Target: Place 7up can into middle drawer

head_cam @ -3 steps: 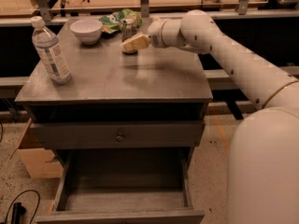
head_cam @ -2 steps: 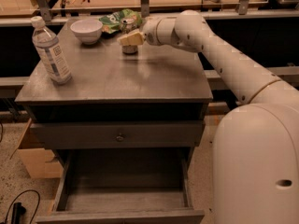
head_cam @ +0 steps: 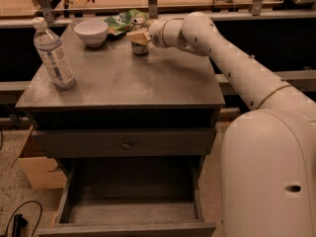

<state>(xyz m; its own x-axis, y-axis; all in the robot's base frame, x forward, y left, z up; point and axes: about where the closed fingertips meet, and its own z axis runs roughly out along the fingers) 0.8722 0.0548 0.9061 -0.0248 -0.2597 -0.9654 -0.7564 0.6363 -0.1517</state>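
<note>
The 7up can (head_cam: 140, 48) stands far back on the cabinet top (head_cam: 123, 78), right of the white bowl (head_cam: 91, 32). The gripper (head_cam: 138, 36) has slid left onto it; we cannot tell if it's clamped. The middle drawer (head_cam: 133, 212) waits open below.

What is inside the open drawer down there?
Only its bare grey floor shows in the middle drawer; its back end is shadowed under the cabinet. The pincer is up top at the 7up can.
</note>
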